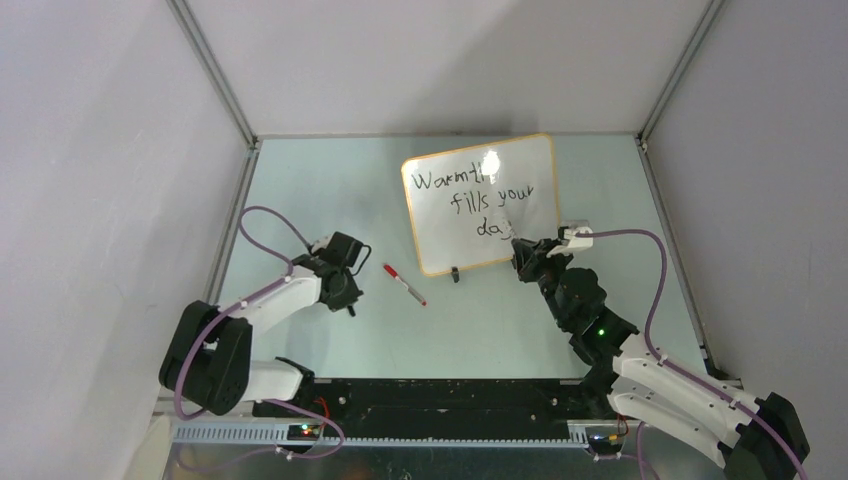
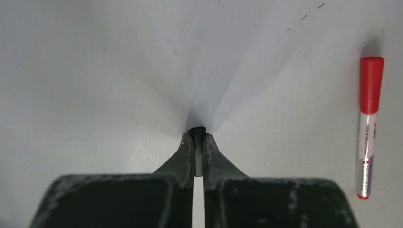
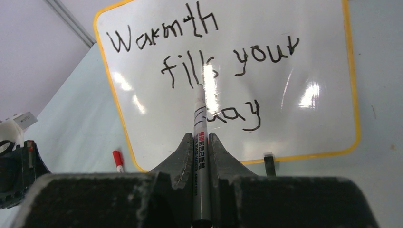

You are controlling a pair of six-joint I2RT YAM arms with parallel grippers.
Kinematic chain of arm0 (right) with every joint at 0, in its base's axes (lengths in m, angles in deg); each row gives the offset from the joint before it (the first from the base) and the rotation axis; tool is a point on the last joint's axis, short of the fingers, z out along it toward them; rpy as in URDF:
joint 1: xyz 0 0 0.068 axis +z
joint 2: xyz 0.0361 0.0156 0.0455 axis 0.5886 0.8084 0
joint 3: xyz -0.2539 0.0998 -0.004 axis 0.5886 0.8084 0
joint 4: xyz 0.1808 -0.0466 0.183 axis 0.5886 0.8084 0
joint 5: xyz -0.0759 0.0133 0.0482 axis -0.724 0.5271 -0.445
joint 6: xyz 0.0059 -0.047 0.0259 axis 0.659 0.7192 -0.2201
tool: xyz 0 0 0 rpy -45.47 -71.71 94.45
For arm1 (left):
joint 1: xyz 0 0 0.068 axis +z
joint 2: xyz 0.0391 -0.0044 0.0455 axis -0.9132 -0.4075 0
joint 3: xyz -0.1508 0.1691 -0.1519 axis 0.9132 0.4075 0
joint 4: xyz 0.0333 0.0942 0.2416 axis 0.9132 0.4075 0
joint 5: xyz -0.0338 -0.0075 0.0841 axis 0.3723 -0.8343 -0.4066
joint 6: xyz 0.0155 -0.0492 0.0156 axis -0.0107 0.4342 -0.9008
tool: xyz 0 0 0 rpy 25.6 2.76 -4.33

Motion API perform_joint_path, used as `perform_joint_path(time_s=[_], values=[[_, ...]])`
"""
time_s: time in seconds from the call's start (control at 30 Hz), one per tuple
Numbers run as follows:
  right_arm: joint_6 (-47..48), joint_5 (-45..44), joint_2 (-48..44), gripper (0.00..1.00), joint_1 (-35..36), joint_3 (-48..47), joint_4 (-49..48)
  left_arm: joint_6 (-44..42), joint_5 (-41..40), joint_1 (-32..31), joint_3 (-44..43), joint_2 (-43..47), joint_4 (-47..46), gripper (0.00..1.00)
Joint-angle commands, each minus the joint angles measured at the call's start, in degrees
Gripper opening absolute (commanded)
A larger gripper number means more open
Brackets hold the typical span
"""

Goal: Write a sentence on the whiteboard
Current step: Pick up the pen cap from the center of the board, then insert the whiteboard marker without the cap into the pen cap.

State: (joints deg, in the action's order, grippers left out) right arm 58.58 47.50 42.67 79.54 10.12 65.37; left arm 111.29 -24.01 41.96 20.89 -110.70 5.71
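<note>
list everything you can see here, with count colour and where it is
rectangular glossy whiteboard with orange-tan frame: one, white, propped at the far middle of the table
handwritten sentence: one, black, three lines on the whiteboard
black clip feet: two seen, under the whiteboard's near edge
red-capped marker pen: one, white barrel, lying on the table
grey-barrelled marker pen: one, pointing at the whiteboard
small black cap-like piece: one, at the left fingertips
pale grey-green table: one
left gripper: shut on the cap-like piece, low over the table
right gripper: shut on the grey-barrelled marker pen
</note>
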Motion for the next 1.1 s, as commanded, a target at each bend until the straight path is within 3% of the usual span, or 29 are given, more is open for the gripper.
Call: perform_joint_path(time_s=[0.0,0.17,0.47,0.87,1.07], values=[[1.15,6.26,-0.04,0.0,-0.16,-0.08,-2.73,2.82,-1.0,-0.29,-3.15,4.4,3.52,0.0],[5.06,21.44,2.34,0.0,1.69,0.05,-8.7,12.6,-0.38,-0.28,-7.47,10.5,7.38,0.0],[10.53,34.2,5.87,0.0,9.23,-0.39,-15.08,31.69,6.77,-0.28,-9.71,13.89,3.73,0.0],[21.7,17.1,12.2,0.0,23.63,-2.44,-18.59,45.82,13.93,-0.73,-5.11,18.64,-7.62,0.0],[23.48,14.0,15.39,0.0,25.34,-4.74,-17.75,47.44,15.18,-1.21,-3.68,21.4,-8.76,0.0]])
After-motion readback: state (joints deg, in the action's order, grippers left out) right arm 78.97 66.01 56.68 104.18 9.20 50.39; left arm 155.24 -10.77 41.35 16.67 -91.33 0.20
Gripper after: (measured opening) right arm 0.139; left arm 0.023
